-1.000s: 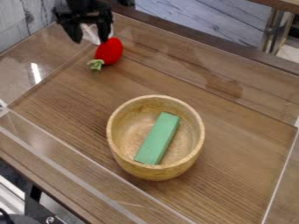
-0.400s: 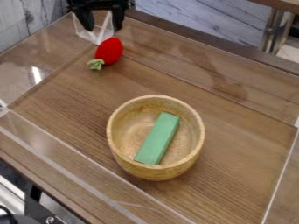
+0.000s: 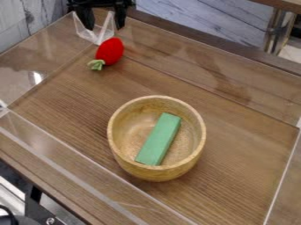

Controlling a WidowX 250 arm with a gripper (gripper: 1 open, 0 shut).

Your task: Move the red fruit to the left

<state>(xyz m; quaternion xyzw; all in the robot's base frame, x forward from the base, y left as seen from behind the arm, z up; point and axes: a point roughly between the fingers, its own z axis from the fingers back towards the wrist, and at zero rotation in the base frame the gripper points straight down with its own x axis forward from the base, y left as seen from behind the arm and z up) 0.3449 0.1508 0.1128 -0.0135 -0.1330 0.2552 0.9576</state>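
The red fruit point(image 3: 109, 51) is a small strawberry with a light green leafy end pointing down-left. It lies on the wooden table point(image 3: 235, 97) at the upper left. Just above and behind it, at the top edge of the view, hangs my black gripper point(image 3: 101, 21). Its fingers point down, stand open and hold nothing. The fruit is apart from the fingertips.
A round wooden bowl point(image 3: 157, 165) sits in the middle foreground with a flat green block point(image 3: 160, 138) lying in it. Low clear plastic walls point(image 3: 35, 77) run along the table's left, front and right edges.
The gripper has risen and shifted right, away from the fruit, staying open. The fruit and the bowl have not moved.
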